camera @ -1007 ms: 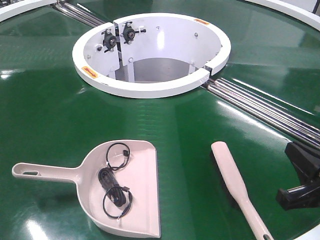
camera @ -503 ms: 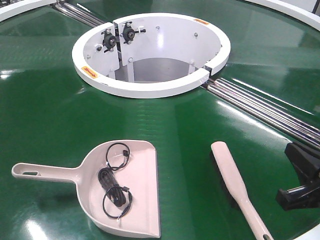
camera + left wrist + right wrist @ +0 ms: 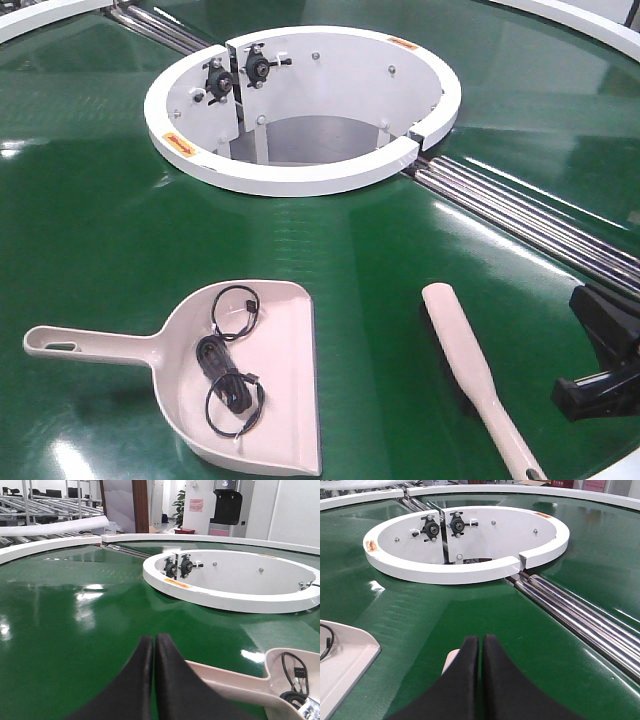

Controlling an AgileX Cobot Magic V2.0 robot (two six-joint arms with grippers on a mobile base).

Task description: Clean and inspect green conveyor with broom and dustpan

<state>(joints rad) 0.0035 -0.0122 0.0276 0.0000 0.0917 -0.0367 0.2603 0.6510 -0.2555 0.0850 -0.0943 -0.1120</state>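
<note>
The pale dustpan point(image 3: 255, 385) lies on the green conveyor point(image 3: 100, 200) at the front left, handle pointing left, with coiled black cables point(image 3: 228, 375) inside it. To its right the broom point(image 3: 470, 365) lies flat, handle toward the front edge. My left gripper point(image 3: 154, 638) is shut and empty, hovering just left of the dustpan handle point(image 3: 225, 679). Shut and empty too, my right gripper point(image 3: 480, 639) hangs to the right of the broom, whose tip point(image 3: 451, 659) peeks out at its left. Black parts of the right arm point(image 3: 605, 350) show at the right edge of the front view.
A white circular ring point(image 3: 300, 180) around an opening sits at the belt's centre, with two black bearings point(image 3: 238, 75) on its inner wall. Chrome roller strips point(image 3: 520, 215) run from the ring to the right edge. A white rim point(image 3: 45, 545) borders the belt.
</note>
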